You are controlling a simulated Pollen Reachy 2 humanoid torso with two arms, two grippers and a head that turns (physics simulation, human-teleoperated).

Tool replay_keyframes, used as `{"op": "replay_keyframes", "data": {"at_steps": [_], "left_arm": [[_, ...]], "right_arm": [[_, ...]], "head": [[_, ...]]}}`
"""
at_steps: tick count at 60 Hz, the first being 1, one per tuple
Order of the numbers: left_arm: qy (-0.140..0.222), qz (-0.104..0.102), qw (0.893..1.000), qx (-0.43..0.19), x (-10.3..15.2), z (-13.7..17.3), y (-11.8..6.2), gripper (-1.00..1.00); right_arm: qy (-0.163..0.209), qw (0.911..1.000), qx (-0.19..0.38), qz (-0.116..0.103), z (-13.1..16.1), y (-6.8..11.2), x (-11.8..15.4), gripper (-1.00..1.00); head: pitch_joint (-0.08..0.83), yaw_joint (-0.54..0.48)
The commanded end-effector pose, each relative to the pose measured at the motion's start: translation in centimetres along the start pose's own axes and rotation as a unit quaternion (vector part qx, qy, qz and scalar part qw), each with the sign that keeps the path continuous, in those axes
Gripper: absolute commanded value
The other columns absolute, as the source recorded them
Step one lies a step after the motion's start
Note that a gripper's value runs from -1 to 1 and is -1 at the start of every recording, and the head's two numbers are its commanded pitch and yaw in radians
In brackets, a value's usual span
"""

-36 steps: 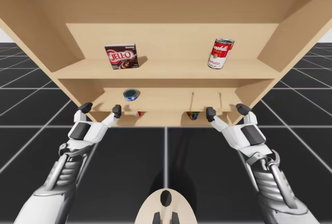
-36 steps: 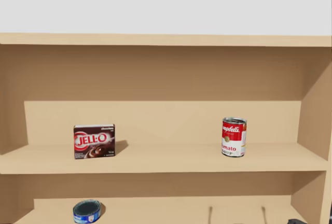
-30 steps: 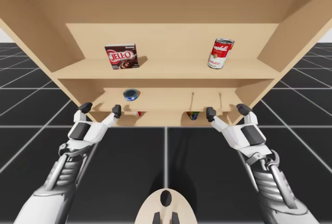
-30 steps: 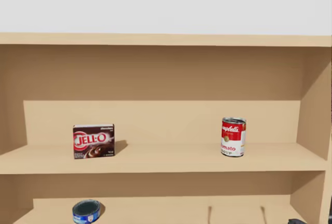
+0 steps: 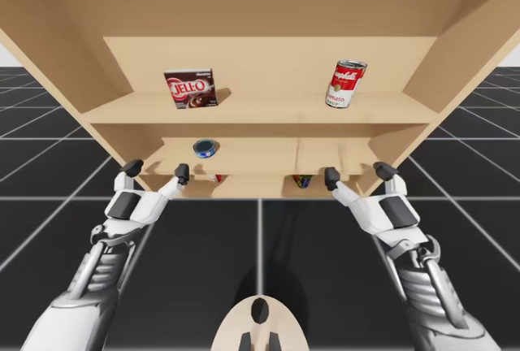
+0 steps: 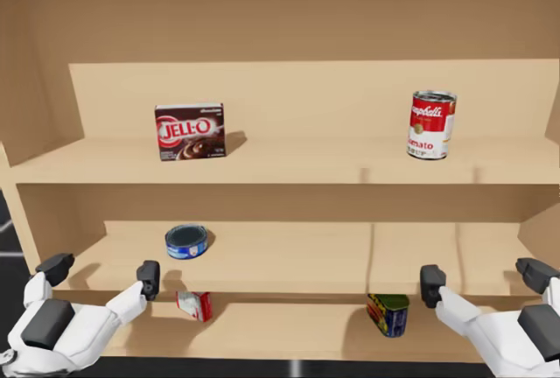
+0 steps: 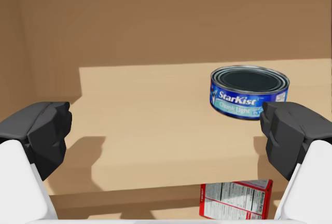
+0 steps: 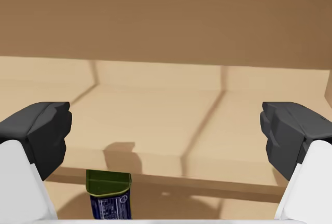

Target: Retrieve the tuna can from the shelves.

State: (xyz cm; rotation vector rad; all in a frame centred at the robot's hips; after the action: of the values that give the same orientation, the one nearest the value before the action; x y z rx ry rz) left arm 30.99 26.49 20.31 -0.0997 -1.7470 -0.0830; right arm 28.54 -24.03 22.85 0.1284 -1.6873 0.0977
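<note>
Tuna can (image 7: 249,92) standing on middle shelf (image 6: 289,255), left gripper (image 7: 166,130) released and empty, just in front of the can, right gripper (image 8: 166,130) released too, well apart from the can.

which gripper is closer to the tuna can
Left. The tuna can sits just ahead of the open left gripper; the open right gripper is well off to the can's right.

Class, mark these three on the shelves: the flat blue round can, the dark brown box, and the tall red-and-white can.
flat blue round can (image 7: 238,101): left wrist view, on its side wall.
dark brown box (image 6: 190,130): head view, on its front face.
tall red-and-white can (image 6: 430,126): head view, on its side wall.
</note>
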Motion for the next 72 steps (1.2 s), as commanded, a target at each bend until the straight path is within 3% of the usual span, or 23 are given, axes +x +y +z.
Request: {"op": "replay_keyframes", "data": {"at_steps": [1,15,28,42,51,58,72], "left_arm": [[-0.004,-0.002,1.000,-0.001,0.1,0.0,0.0,-1.00],[-0.005,-0.002,1.000,-0.004,0.2,0.1,0.0,-1.00],[-0.011,0.001,1.000,-0.012,0.6,0.6,-0.6,-1.00],[0.008,0.035,0.999,-0.040,4.5,1.3,-3.4,-1.00],[0.046,0.054,0.996,-0.061,5.3,-0.6,-5.2,-1.00],[0.076,0.052,0.994,-0.061,4.5,-3.1,-6.2,-1.00],[0.101,0.038,0.993,-0.052,2.7,-6.9,-7.0,-1.00]], "right_arm": [[-0.002,1.0000,-0.002,0.004,0.1,-0.1,0.0,-1.00],[-0.003,1.0000,-0.004,0.004,0.2,0.0,0.2,-1.00],[-0.004,1.0000,-0.005,0.004,0.2,0.0,0.3,-1.00],[-0.005,1.0000,-0.007,0.004,0.2,-0.2,0.3,-1.00],[-0.007,1.0000,-0.006,0.003,0.3,-0.3,0.4,-1.00],[-0.010,0.9999,-0.006,0.000,0.4,-0.4,0.5,-1.00],[-0.011,0.9999,-0.008,-0.003,0.4,-0.6,0.6,-1.00]], "head": [[0.317,0.10],[0.417,0.24],[0.428,0.25],[0.431,0.25],[0.435,0.26],[0.435,0.27],[0.442,0.27]]}}
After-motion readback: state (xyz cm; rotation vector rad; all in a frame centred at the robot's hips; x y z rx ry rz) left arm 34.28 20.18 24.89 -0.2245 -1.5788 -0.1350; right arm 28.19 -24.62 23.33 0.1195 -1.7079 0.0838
